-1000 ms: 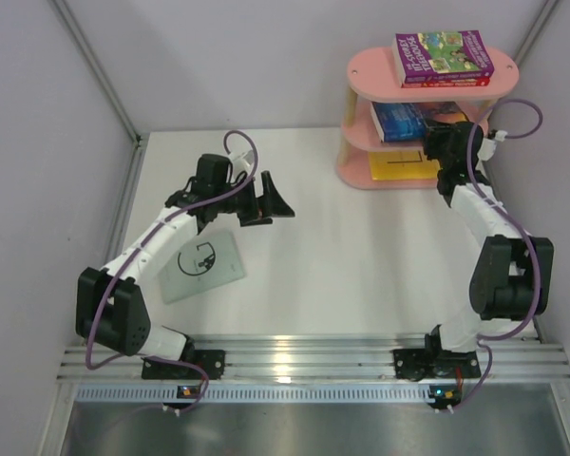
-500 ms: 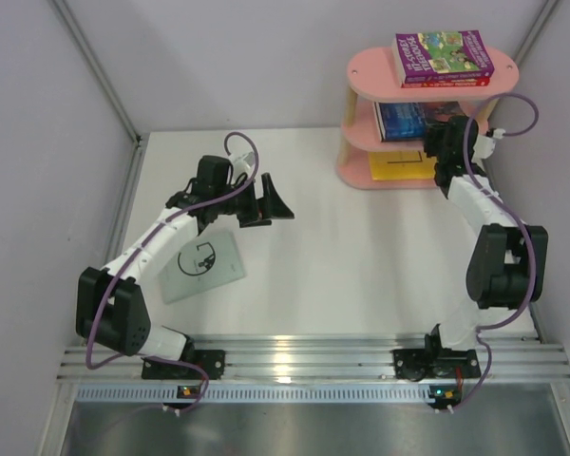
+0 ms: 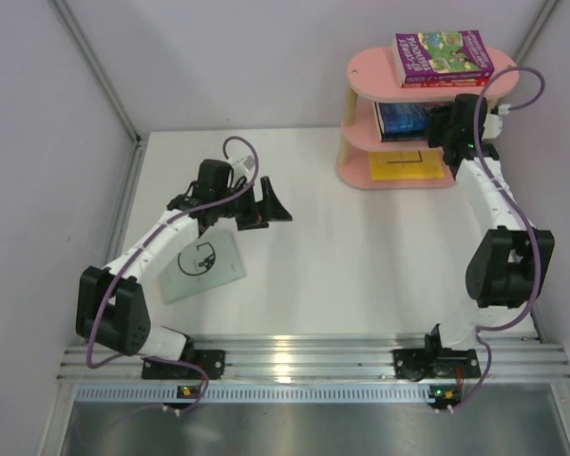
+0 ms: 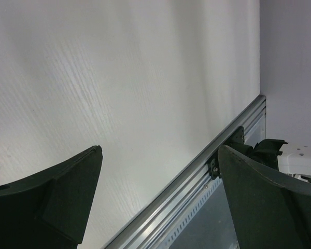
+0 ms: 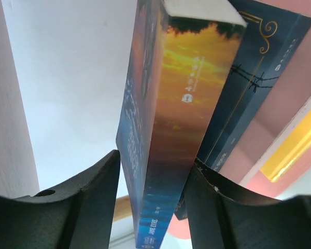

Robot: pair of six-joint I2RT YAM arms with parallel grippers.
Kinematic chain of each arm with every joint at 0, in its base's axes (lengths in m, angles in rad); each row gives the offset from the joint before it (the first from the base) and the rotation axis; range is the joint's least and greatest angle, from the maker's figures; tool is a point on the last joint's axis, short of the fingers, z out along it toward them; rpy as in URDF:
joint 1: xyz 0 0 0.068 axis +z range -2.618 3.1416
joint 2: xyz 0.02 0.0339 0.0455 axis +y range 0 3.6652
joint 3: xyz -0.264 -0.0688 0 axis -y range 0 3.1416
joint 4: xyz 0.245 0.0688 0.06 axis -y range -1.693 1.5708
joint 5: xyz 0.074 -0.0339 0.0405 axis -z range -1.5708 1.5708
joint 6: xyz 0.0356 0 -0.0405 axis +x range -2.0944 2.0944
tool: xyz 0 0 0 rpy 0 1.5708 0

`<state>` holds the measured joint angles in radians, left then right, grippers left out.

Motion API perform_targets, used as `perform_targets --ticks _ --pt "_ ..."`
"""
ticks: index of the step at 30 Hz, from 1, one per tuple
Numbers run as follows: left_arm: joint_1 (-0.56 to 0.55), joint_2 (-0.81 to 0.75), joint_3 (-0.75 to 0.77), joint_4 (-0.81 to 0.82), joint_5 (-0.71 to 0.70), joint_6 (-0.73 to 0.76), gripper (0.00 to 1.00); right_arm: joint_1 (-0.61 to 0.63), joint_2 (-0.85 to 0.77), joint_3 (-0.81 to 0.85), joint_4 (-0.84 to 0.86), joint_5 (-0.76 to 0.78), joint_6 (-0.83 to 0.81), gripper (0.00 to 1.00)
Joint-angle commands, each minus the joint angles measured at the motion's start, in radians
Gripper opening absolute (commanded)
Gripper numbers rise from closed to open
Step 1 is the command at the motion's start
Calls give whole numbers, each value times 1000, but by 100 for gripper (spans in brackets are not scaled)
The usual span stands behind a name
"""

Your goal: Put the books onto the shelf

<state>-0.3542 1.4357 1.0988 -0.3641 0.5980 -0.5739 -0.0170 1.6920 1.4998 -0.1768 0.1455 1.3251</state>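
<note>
My right arm stretches far forward, elbow raised by the table's (image 3: 361, 247) right edge, forearm running up to the middle board of the pink shelf (image 3: 361, 71). My right gripper (image 5: 153, 161) has a finger on either side of the blue-orange book (image 5: 166, 129), which lies on top of a dark navy book (image 5: 233, 93); I cannot tell whether it is clamped. A purple book (image 3: 444, 55) tops a red book (image 3: 451, 83) on the upper board, and a yellow book (image 3: 404, 166) lies on the bottom one. My left arm bends over the table, with the left gripper (image 3: 277, 204) spread wide and holding nothing, near the grey-green book (image 3: 204, 266) lying flat.
</note>
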Motion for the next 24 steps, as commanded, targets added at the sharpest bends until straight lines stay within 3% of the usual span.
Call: perform_targets --ticks 1,17,20,24 --pt "3 -15 -25 60 -20 -9 98 -12 -32 79 -104 -53 -89 50" --pt "3 -44 -45 63 -29 -24 98 -54 -52 73 -191 -141 -116 55" --pt "3 -50 -50 63 -30 -27 98 -54 -55 66 -185 -141 -113 52" --pt "3 -64 -62 63 -43 -26 97 -54 -71 50 -156 -139 -113 40"
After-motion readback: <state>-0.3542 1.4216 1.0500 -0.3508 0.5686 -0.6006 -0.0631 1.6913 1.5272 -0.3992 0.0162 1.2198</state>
